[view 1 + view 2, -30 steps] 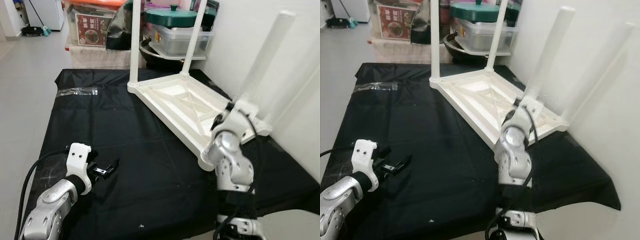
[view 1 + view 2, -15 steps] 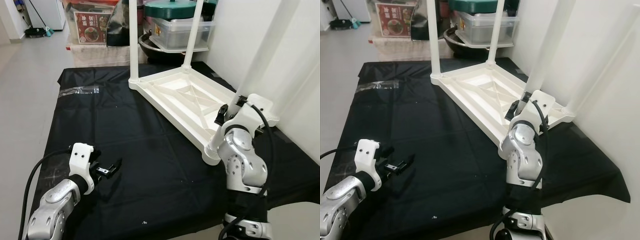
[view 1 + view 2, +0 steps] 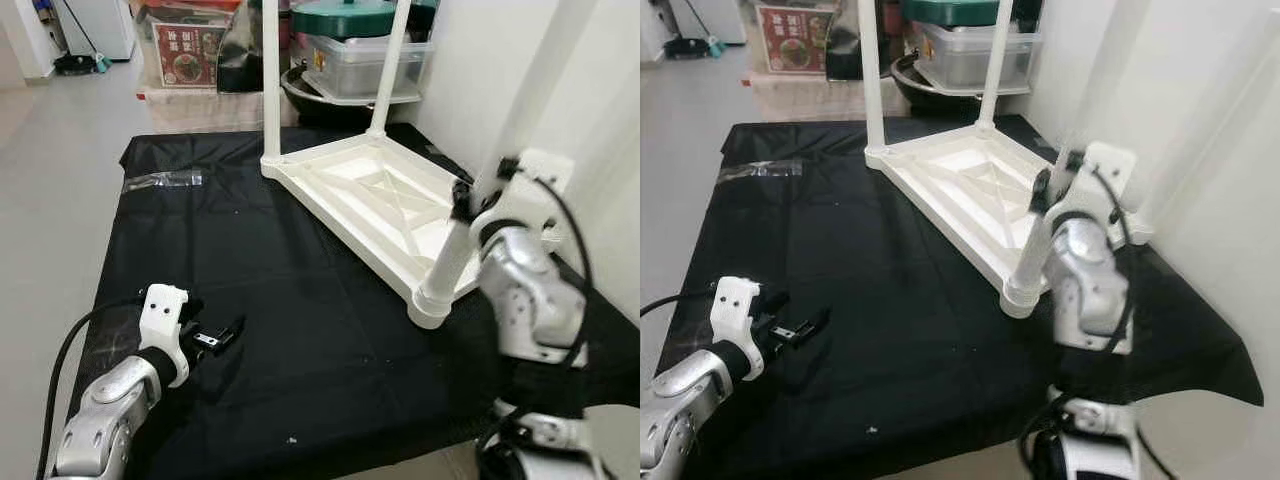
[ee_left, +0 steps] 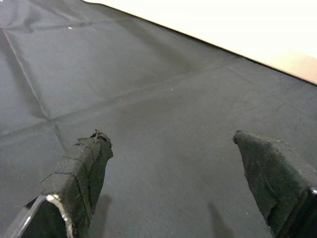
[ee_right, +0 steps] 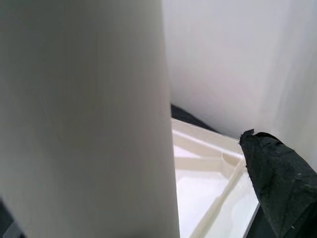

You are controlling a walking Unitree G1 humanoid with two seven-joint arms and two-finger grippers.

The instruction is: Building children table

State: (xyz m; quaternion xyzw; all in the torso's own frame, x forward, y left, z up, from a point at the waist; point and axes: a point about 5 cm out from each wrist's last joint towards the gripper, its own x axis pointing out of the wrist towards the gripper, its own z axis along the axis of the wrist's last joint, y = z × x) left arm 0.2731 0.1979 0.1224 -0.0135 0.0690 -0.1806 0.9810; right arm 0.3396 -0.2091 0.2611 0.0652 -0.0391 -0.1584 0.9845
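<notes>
A: Where is the table (image 3: 375, 205)?

B: It lies upside down on a black sheet (image 3: 250, 290) spread over a worktop (image 3: 60, 130), close to a white wall (image 3: 470, 70). Its white legs stand straight up; the near leg (image 3: 452, 262) rises from the corner closest to the robot.

A: What else is near the table?

B: Beyond its far edge stand a clear plastic box (image 3: 365, 68) with a green pot (image 3: 345, 22) on top, a dark pan (image 3: 310, 95) and a printed carton (image 3: 188, 50). To the table's left a strip of clear plastic wrap (image 3: 160, 181) lies on the sheet.

A: And the right gripper (image 3: 1055, 185)?

B: It is up against the near leg, above the tabletop. In the right wrist view the leg runs along one side and one black finger (image 5: 280, 183) stands apart from it on the other side; I cannot tell whether the fingers are clamped on the leg.

A: The left gripper (image 3: 215, 338)?

B: It is well to the left of the table, low over the sheet. Its fingers (image 4: 81, 168) are spread wide with nothing between them.
</notes>
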